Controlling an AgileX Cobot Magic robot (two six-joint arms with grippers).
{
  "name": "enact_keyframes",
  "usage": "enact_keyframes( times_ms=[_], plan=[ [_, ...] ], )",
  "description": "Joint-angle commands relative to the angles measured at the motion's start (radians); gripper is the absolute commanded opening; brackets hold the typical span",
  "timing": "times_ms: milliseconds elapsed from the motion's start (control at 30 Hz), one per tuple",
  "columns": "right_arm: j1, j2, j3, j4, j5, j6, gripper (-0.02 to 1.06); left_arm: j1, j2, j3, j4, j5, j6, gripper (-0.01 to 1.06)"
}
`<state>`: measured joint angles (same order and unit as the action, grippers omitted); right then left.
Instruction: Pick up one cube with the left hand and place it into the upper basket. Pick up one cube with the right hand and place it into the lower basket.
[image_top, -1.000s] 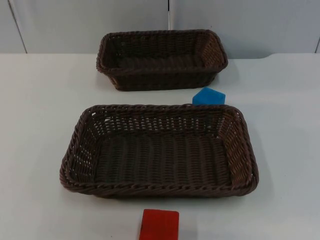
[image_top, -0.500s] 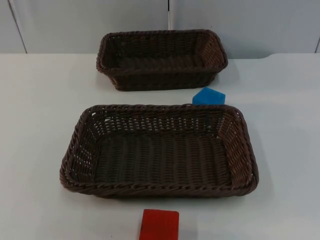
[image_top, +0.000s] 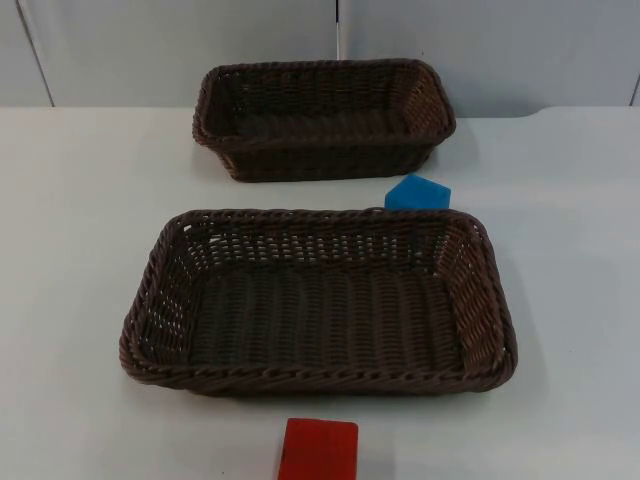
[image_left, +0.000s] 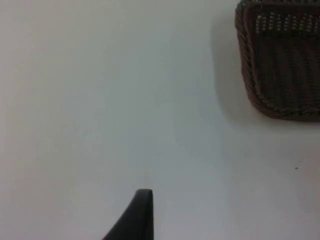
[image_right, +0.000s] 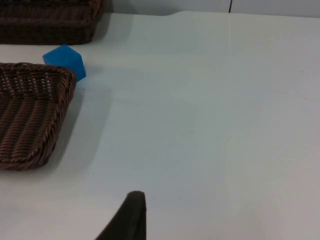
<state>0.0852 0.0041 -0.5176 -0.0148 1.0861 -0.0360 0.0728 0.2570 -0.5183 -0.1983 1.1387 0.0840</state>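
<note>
while both baskets (image_top: 320, 300) sit unfilled, blue cube (image_top: 418, 192) behind, red cube (image_top: 318, 450) in front

White table (image_top: 80, 200), grey partition wall (image_top: 150, 50).

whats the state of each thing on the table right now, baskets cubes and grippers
upper basket: upright on the table, nothing inside
lower basket: upright, nothing inside
blue cube: on the table between the baskets, close behind the lower basket's far right corner
red cube: on the table in front of the lower basket
left gripper: above bare table, holding nothing
right gripper: above bare table, holding nothing
</note>
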Motion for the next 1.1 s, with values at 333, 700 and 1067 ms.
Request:
enact_keyframes(
  times_ms=[333, 700, 1067],
  plan=[
    [-0.006, -0.004, 0.002, 0.0, -0.007, 0.0, 1.05, -0.006, 0.181, -0.007, -0.102, -0.006, 0.057, 1.05],
    [-0.006, -0.004, 0.002, 0.003, -0.007, 0.0, 1.05, -0.006, 0.395, -0.057, -0.196, 0.04, 0.116, 1.05],
    [-0.006, -0.004, 0.002, 0.003, -0.007, 0.0, 1.05, -0.006, 0.552, -0.057, -0.299, 0.056, 0.181, 0.99]
  ],
)
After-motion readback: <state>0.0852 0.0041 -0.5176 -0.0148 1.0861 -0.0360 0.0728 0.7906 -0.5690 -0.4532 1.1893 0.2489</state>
